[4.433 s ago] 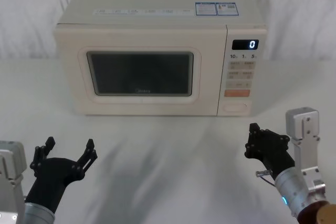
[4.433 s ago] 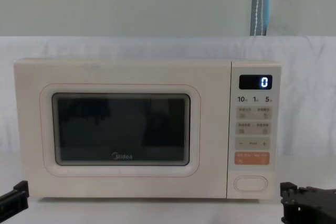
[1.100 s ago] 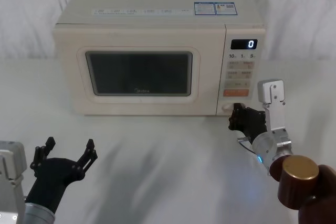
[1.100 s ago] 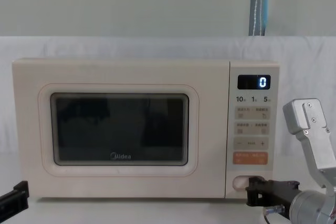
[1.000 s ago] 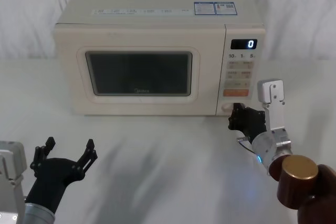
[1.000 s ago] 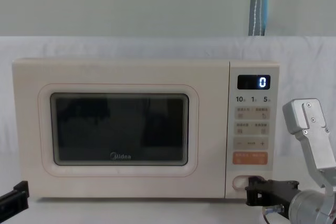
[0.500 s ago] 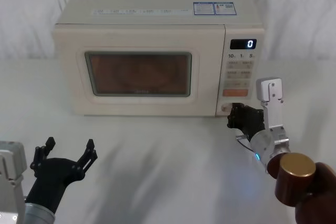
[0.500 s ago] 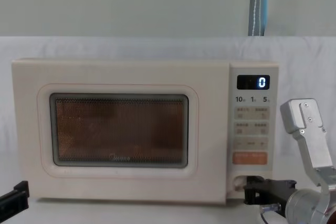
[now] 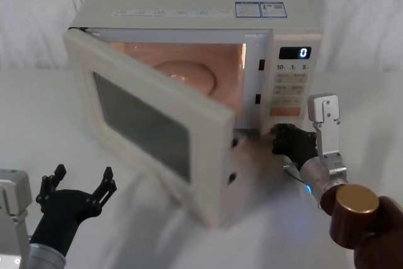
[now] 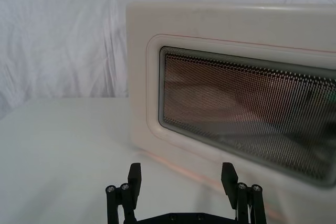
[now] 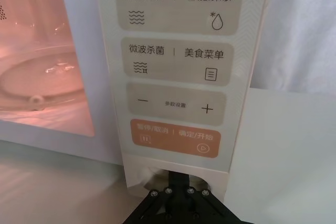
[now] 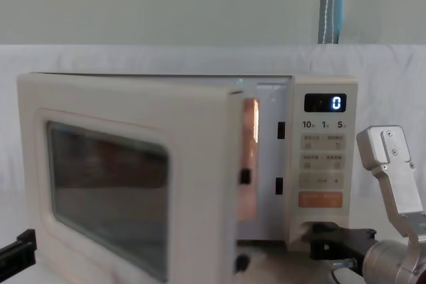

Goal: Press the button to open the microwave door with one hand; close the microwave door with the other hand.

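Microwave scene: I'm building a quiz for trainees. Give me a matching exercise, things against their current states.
Things:
1. microwave door
2. right pincer
3. left pincer
4. display

States:
A. shows "0"
B. swung open
C. open, low near the robot
D. at the button

Pairs: 1-B, 2-D, 3-C, 4-A
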